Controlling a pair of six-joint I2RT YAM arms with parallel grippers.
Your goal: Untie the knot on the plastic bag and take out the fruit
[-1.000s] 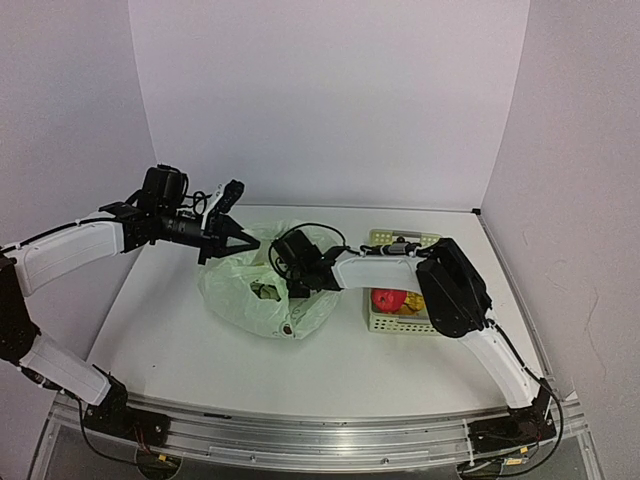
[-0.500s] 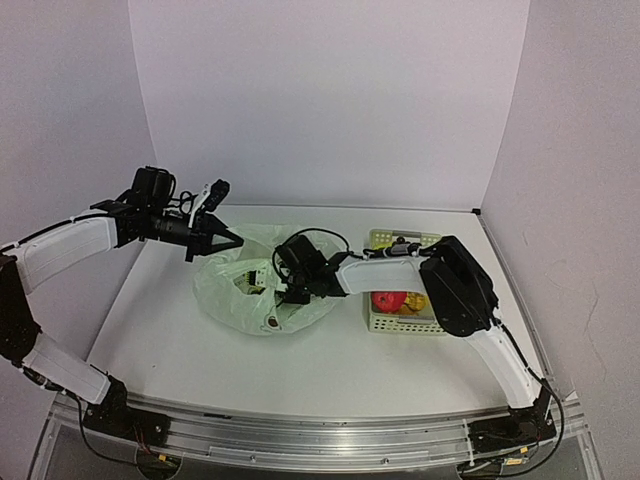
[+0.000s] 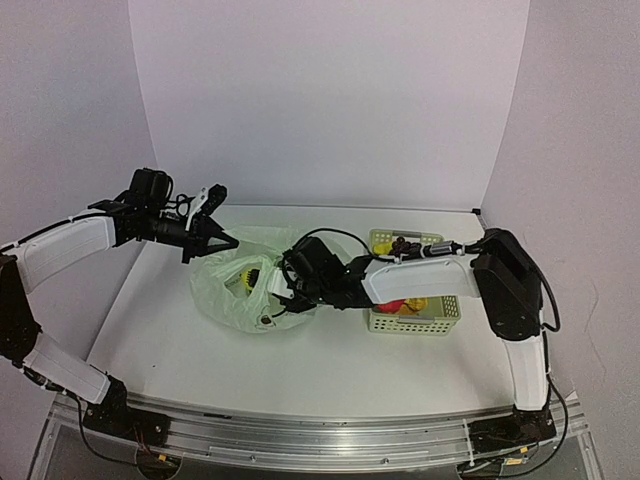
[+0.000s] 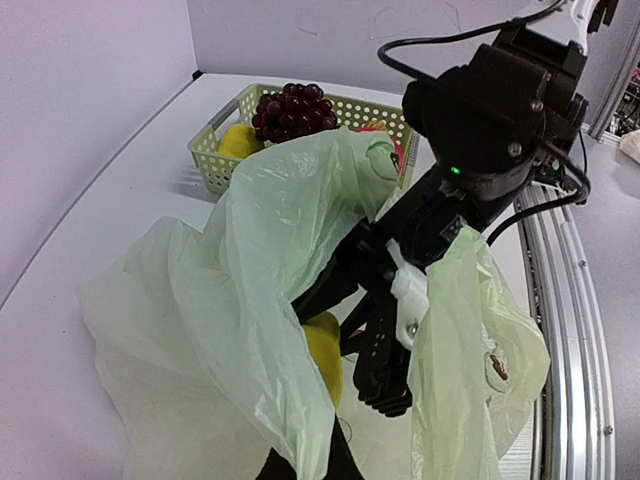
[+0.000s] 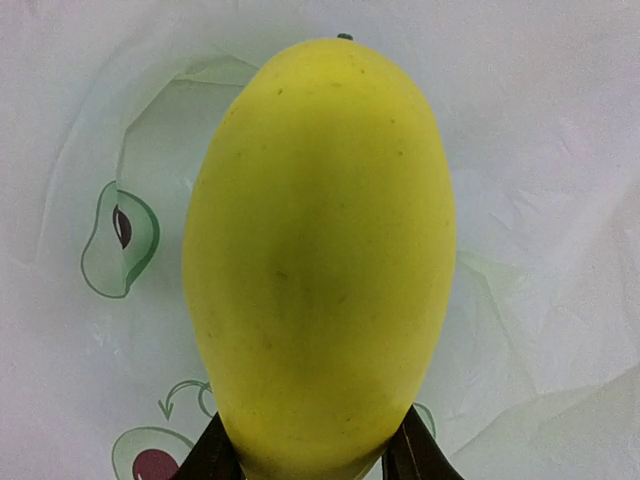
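One plastic bag [image 3: 228, 300] lies on the worktop [image 3: 330, 370], left of centre in the top view, with its mouth standing open towards 3 o'clock. One pale green perforated basket [image 3: 442, 312] sits just beside the bag at its 3 o'clock.

Two arms are at the bag. The left arm [image 3: 70, 250] comes in from 9 o'clock. Its jaws are together, pinched on the bag's rim at about 11 o'clock, and they hold that film up off the worktop. In the left wrist view the film [image 4: 200, 300] runs down into those jaws at the bottom edge.

The right arm [image 3: 420, 280] reaches across from 3 o'clock, passing over the basket, and its jaws are inside the bag's mouth. They are clamped on one yellow fruit [image 5: 320, 260], a smooth oval piece. A black fingertip presses each side of its lower end. From the left wrist the same yellow fruit [image 4: 325, 350] shows at 6 o'clock of the black wrist, between two folds of the bag.

Behind the fruit in the right wrist view, the bag's wall [image 5: 540, 200] carries two green printed drawings.

Four pieces can be counted in the basket [image 4: 215, 165]: one dark grape bunch [image 4: 290, 105], one yellow piece [image 4: 235, 140] at its 8 o'clock, one red piece [image 3: 390, 302] below the right arm, and one yellow-orange piece beside the red one.
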